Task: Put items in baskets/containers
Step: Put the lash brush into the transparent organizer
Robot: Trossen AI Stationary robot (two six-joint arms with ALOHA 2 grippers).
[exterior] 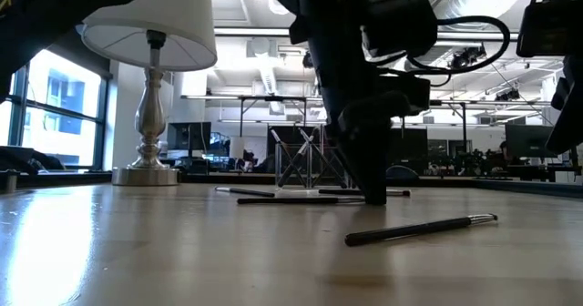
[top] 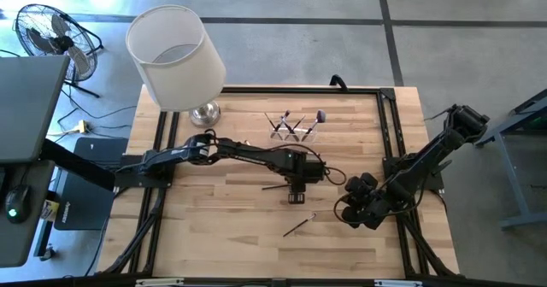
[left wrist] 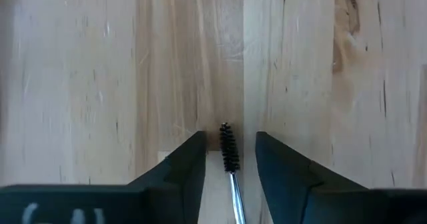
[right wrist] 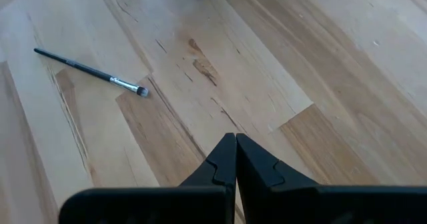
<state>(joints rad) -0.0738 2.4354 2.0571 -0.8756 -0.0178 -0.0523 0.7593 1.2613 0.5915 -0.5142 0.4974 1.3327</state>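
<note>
- Hovering low over the middle of the counter [top: 222, 227], the left tool [top: 297, 196] has its fingers [left wrist: 183, 167] parted a little way around a slim spoolie brush [left wrist: 230, 164]; its bristle tip pokes out between them, and I can't tell whether they touch it.
- Further back, the clear holder [top: 292, 130] already has several brushes standing in it, near the lamp [top: 175, 61].
- Another brush [top: 299, 225] lies loose toward the near edge, well apart from the holder, and a dark handle [top: 275, 186] lies just beside the left tool.
- Off on its own side, the right tool [right wrist: 235, 159] waits with its fingers pressed together, gripping nothing.
- These brushes look light, stiff and thin, and probably roll easily on smooth wood; I'd pinch one across the handle near the silver ferrule, sparing the bristles.
- That holder looks light too, so a brush dropped in hard might nudge it.
</note>
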